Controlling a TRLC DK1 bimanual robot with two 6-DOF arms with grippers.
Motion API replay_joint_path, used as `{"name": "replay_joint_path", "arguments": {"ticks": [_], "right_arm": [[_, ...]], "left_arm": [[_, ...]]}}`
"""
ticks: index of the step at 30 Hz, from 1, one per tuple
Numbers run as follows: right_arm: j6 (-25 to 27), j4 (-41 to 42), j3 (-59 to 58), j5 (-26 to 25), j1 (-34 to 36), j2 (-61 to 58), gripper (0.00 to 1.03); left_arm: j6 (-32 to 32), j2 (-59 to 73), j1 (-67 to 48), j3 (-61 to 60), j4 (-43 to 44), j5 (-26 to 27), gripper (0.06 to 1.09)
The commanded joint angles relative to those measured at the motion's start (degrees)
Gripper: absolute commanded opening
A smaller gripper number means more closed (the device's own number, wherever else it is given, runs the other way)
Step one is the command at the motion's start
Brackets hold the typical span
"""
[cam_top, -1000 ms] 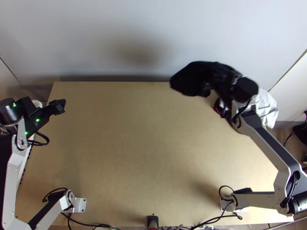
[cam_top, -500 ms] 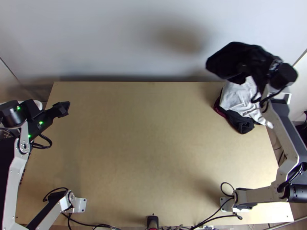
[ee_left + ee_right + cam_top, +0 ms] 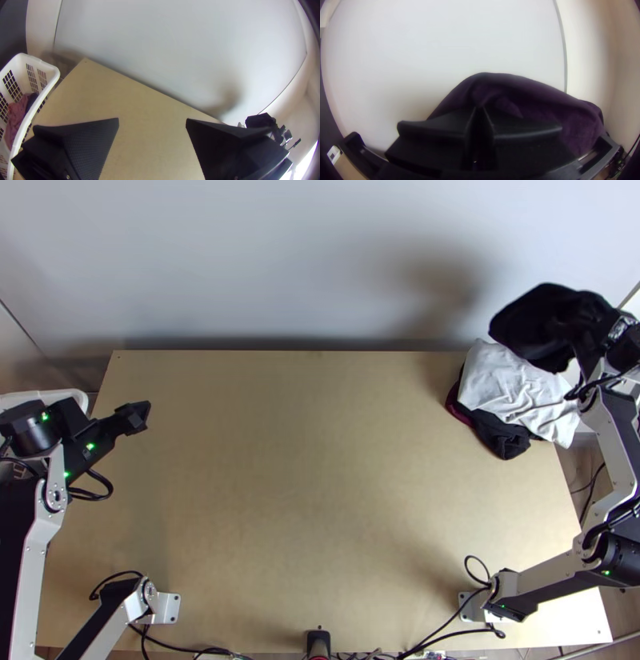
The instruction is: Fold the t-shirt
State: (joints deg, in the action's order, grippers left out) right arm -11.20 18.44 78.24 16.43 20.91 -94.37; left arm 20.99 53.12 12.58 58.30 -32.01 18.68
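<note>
And the dark t-shirt (image 3: 544, 324) has swung across to the far right since the earlier frame, the right gripper (image 3: 480, 110) carrying it; its shadow slides right along the wall (image 3: 280, 268) too, while the left gripper (image 3: 152, 120) shifts only a touch at the far left! The right one's fingers are clamped together on the shirt, which hangs bunched in the air over the far side of the pile; the left one's fingers stand wide apart, nothing between them. That pile sits at the table's (image 3: 304, 500) far right corner: white cloth (image 3: 512, 388) on top, dark cloth (image 3: 500, 432) underneath, a maroon edge (image 3: 456, 408) peeping out on the left.

So how far along are we? Late on, I judge; the shirt looks like a compact bundle, though whether its folds are neat I can't tell; what's left, it seems, is to lower it onto the white cloth, let go and back off; meanwhile the basket (image 3: 50, 66) at the left holds more clothing (image 3: 16, 116).
</note>
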Motion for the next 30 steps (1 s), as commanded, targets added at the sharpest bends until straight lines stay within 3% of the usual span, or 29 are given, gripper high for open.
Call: {"name": "replay_joint_path", "arguments": {"ticks": [1,12,18,24,26,30], "right_arm": [[2.1,1.4,-5.8,0.2,2.8,-1.7,0.02],[6.7,1.3,-25.4,0.3,-2.1,2.3,0.02],[11.1,-8.8,-28.6,0.9,-3.4,3.8,0.02],[8.7,-9.3,-28.8,1.0,-1.8,5.8,0.03],[6.1,-9.5,-28.4,1.0,-1.0,6.7,0.15],[3.8,-10.8,-28.8,1.8,0.9,9.4,0.69]], "left_arm": [[0.0,-1.8,-0.3,-2.1,0.0,0.0,1.03],[-1.1,-5.5,0.3,-4.6,-1.4,0.1,1.03],[-1.6,-7.1,1.2,-4.7,-2.5,1.2,1.03],[-1.5,-7.9,1.2,-5.0,-3.1,1.6,1.03],[-1.3,-7.9,1.2,-5.2,-3.1,1.7,1.03],[-1.2,-7.9,1.1,-5.5,-2.7,2.0,1.03]]}}
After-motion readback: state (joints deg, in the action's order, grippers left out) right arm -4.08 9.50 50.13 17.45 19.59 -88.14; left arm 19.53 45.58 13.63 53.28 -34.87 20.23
